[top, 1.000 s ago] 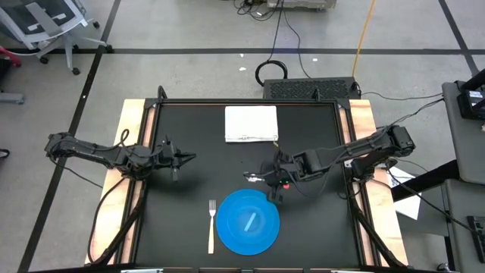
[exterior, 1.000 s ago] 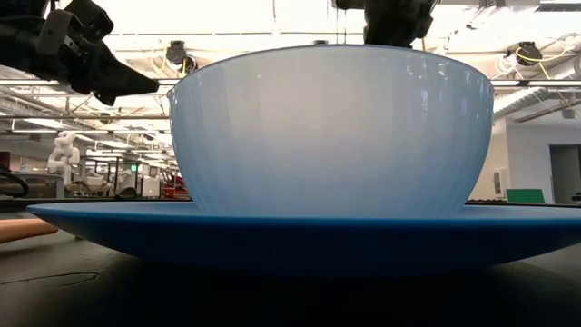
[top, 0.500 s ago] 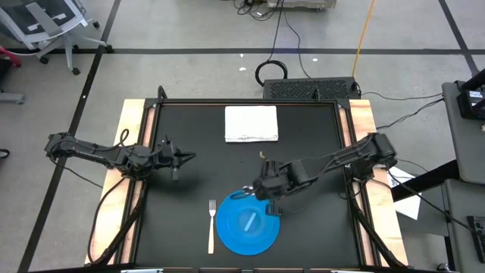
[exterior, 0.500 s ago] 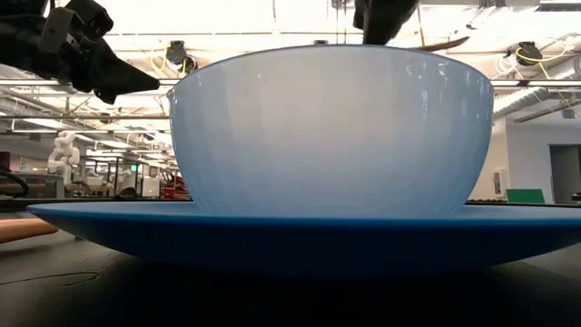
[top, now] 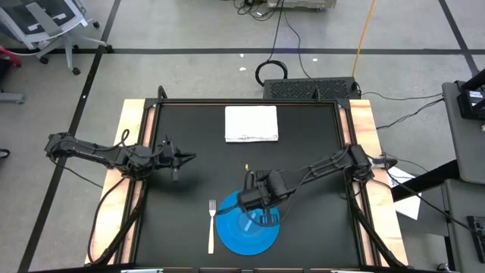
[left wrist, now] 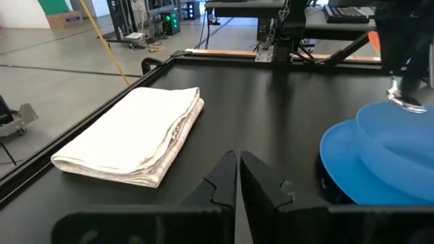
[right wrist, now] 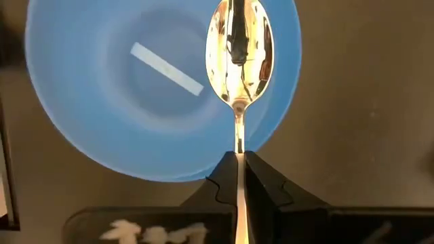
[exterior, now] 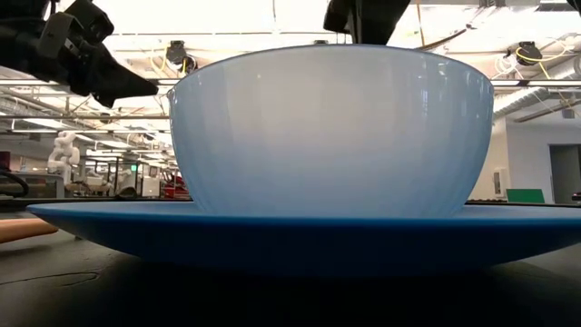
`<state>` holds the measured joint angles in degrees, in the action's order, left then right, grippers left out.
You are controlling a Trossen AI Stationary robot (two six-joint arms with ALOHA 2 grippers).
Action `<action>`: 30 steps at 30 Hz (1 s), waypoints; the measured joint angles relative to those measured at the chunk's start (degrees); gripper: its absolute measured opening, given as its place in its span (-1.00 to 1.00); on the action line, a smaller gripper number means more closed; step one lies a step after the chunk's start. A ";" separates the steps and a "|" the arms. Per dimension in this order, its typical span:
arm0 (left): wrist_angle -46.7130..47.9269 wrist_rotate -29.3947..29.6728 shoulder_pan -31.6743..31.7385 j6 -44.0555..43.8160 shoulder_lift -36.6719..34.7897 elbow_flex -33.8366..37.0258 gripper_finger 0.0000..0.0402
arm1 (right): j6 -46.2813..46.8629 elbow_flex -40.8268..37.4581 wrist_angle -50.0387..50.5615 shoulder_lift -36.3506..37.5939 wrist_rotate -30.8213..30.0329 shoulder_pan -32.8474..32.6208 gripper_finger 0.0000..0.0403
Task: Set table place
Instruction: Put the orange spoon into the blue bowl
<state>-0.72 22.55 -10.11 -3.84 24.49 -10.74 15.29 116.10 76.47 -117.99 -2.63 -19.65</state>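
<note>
A flat blue plate (top: 241, 236) lies near the table's near edge with a translucent blue bowl (right wrist: 122, 88) standing on it. A pale-handled fork (top: 211, 226) lies flat on the table left of the plate. My right gripper (top: 254, 202) is over the bowl, shut on a metal spoon (right wrist: 239, 54). The spoon's handle runs back between the fingers. My left gripper (top: 187, 158) is shut and empty above the table's left half. My right gripper pinches the spoon's thin neck (right wrist: 239, 144) between its two fingers, just behind the spoon's bowl. The fingers point down and lie along the spoon. The spoon's bowl sticks out past the fingertips, over the blue bowl's right part (right wrist: 271, 102), with its hollow side toward the wrist.
A folded white cloth (top: 251, 123) lies at the table's far middle. Pale wooden strips (top: 132, 152) run along the left and right sides. Bare black top (top: 318, 235) lies right of the plate.
My right gripper has carried the spoon from the table's middle toward the near edge and leftward, and now stands over the bowl. It has kept shut on the spoon. The plate, bowl and fork have stayed put.
</note>
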 joint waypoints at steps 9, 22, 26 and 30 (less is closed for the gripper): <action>0.62 -0.02 0.00 0.22 -0.02 0.00 -0.87 | 1.42 -0.42 -4.88 -0.10 2.08 -1.45 -1.00; 0.60 -0.09 0.00 -0.42 -0.01 0.00 -0.87 | 2.14 -7.67 -13.67 -0.12 5.90 -2.52 -1.00; 0.58 -0.09 0.00 -0.42 -0.01 0.00 -0.87 | 3.13 -10.15 -15.40 -0.03 7.43 -2.05 -1.00; 0.58 -0.09 0.00 -0.46 -0.02 0.00 -0.87 | 3.10 -10.86 -17.85 -0.07 8.85 -1.91 -1.00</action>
<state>-0.14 22.46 -10.11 -4.29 24.47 -10.74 18.39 105.24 58.62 -118.06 6.22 -21.56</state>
